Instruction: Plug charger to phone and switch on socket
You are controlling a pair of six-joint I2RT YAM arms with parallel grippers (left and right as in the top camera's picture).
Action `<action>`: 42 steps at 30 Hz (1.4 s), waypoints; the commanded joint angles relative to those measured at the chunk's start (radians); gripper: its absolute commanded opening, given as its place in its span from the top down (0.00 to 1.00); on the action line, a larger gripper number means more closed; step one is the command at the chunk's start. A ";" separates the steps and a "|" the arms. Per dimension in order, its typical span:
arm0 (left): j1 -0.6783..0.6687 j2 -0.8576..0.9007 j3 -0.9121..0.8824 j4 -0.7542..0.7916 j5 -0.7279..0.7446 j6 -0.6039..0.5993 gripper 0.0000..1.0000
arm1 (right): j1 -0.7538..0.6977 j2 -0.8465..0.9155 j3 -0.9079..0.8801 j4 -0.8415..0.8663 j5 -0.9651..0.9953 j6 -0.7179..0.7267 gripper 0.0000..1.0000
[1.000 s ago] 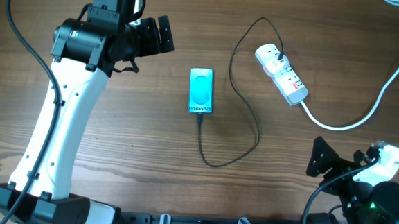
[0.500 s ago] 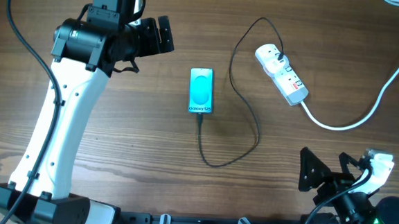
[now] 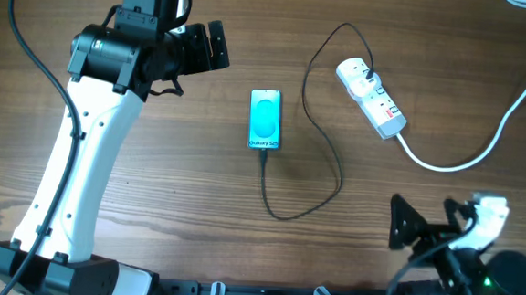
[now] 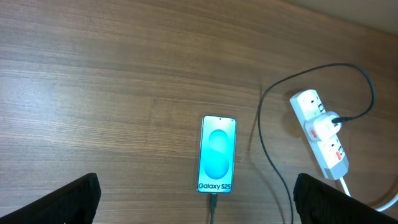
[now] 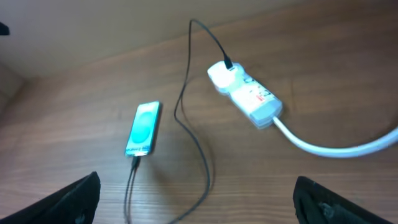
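Note:
The phone point(image 3: 265, 119) lies flat mid-table, its teal screen lit, with "Galaxy S25" at its near edge; it also shows in the left wrist view point(image 4: 217, 154) and the right wrist view point(image 5: 143, 129). The charger, a thin black cable point(image 3: 333, 166), has its tip in the phone's bottom edge point(image 4: 213, 199) and loops up to a white plug in the socket point(image 3: 370, 98), a white power strip with red marks point(image 4: 321, 133) point(image 5: 246, 94). My left gripper point(image 3: 212, 46) is open, high and left of the phone. My right gripper point(image 3: 427, 226) is open, high over the front right.
A thick white cord point(image 3: 483, 147) runs from the socket to the far right corner. The left arm's white link point(image 3: 74, 177) crosses the left side of the wooden table. The right arm's base sits at the front right edge.
My right gripper has drawn back toward the front edge and shifted left. The left arm, phone, cable and socket have not moved.

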 commanded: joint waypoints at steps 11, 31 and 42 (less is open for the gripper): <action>0.006 0.006 -0.005 0.003 -0.010 -0.010 0.00 | -0.037 -0.127 -0.407 0.603 -0.170 -0.280 0.00; 0.006 0.006 -0.005 0.003 -0.010 -0.010 0.00 | -0.120 -0.272 -0.747 1.060 -0.156 -0.395 0.00; 0.006 0.006 -0.005 0.003 -0.010 -0.010 0.00 | -0.122 -0.272 -0.791 0.969 0.012 -0.319 0.00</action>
